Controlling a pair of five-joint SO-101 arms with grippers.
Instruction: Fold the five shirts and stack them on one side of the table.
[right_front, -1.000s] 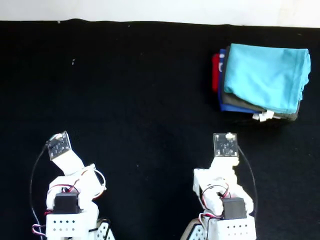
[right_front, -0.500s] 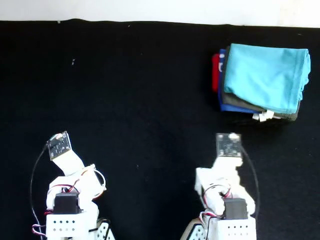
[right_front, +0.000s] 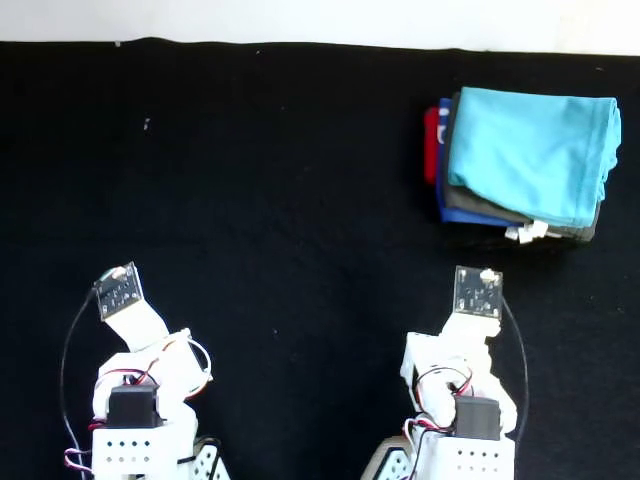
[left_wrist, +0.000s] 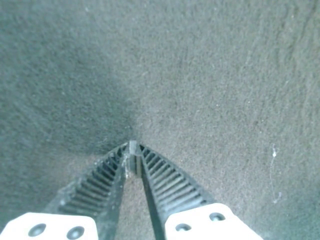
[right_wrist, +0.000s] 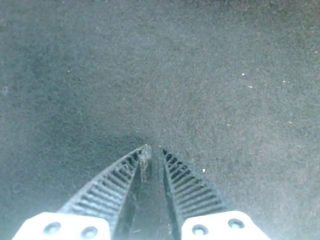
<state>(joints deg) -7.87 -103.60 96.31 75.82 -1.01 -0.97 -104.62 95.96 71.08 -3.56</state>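
Nearest, at 7 o'clock on the black cloth-covered desk (right_front: 250, 180), the white left arm (right_front: 135, 330) sits folded back over its base, its ridged jaws pressed together at the tips just above bare cloth. At 5 o'clock the white right arm (right_front: 465, 340) is tucked in the same way, its jaws all but together with only a thin slit between the tips, and nothing pinched in either pair. Far off at 1 o'clock, well apart from both arms, lies the stack of folded shirts (right_front: 470, 208): a turquoise shirt (right_front: 530, 150) on top, dark grey and blue layers under it, a red edge (right_front: 431, 145) showing at the stack's 9 o'clock side; whether five lie there I cannot tell. The task looks finished or nearly so. The risk is the pile itself: the layers are not squared, the top shirt sits askew across the others, and a small white tag (right_front: 527, 232) sticks out at the near edge. Any further reach by the right arm could catch that tag or nudge the loose top layer, sliding it off and undoing the fold.
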